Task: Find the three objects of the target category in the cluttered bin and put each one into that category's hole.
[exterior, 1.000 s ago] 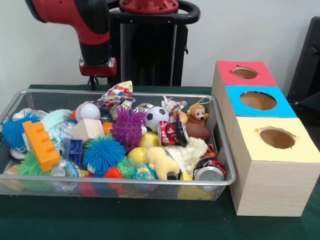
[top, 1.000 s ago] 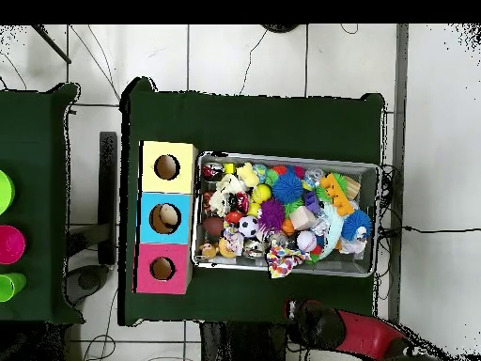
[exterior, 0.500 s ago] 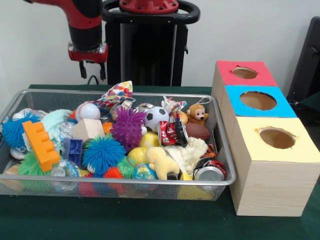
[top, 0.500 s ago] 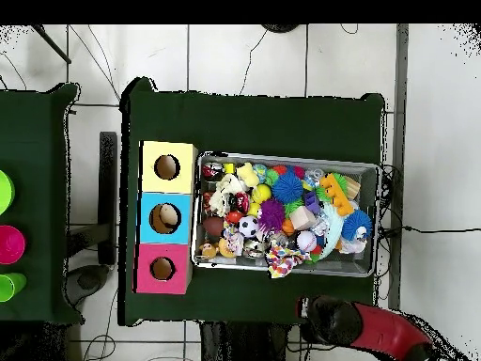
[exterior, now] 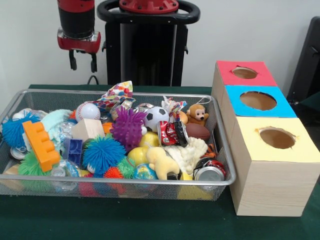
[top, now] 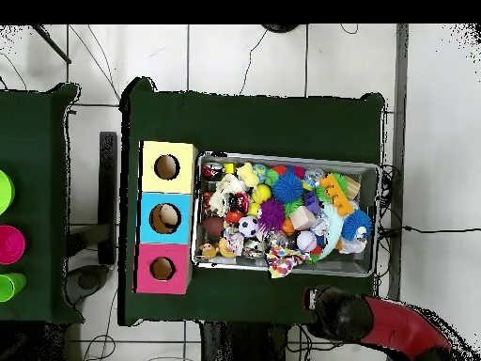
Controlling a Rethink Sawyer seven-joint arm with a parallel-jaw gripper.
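A wire mesh bin [exterior: 120, 93] holds a heap of toys. Among them are a soccer ball [exterior: 156, 117], a baseball [exterior: 88, 111], a purple spiky ball [exterior: 128, 127], a blue spiky ball [exterior: 102, 153], an orange brick [exterior: 40, 145], a monkey plush [exterior: 198, 114] and crushed cans [exterior: 210, 171]. Right of the bin stand three boxes with round holes: red [exterior: 244, 73], blue [exterior: 258, 100] and yellow [exterior: 276, 137]. My gripper [exterior: 83, 62] hangs open and empty, high above and behind the bin's far left corner. From overhead, the red arm [top: 362, 318] lies outside the bin [top: 287, 157].
The bin and boxes stand on a dark green cloth [exterior: 150, 220]. A black pedestal [exterior: 147, 45] rises behind the bin. In the overhead view a second green table [top: 38, 188] at the left carries coloured cups [top: 7, 244].
The gripper has risen and moved left in the front view, away from the bin's back rim. Overhead, the arm has slid right. Nothing in the bin has moved.
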